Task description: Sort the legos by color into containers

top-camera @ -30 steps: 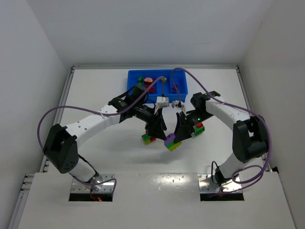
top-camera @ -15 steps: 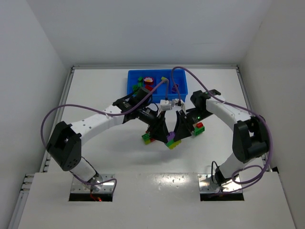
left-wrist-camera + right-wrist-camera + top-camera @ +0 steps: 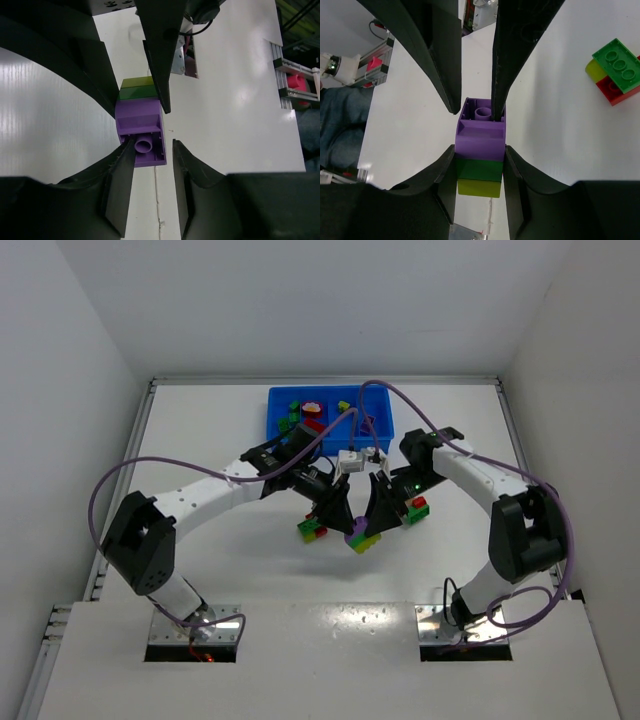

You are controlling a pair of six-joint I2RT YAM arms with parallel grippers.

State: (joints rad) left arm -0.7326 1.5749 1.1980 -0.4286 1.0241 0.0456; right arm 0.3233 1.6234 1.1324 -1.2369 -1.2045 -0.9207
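Three-brick stack (image 3: 480, 150) (purple, green, yellow) hung in the air above mid-desk (image 3: 200, 440), between both arms and well short of the blue tray (image 3: 280, 398). Right jaws were clamped on its green-purple middle. Left jaws straddled the purple end, one pad (image 3: 120, 170) touching and the other just off, so no grip there yet. Light, rigid, slick plastic, and the studs probably lock tight. I'd pinch the flat purple sides and peel, not pull straight.

No legible text, label, brand, number or sign on anything here.

Arms converge; right end effector (image 3: 479, 154) clamped, left end effector (image 3: 151, 147) slightly agape.
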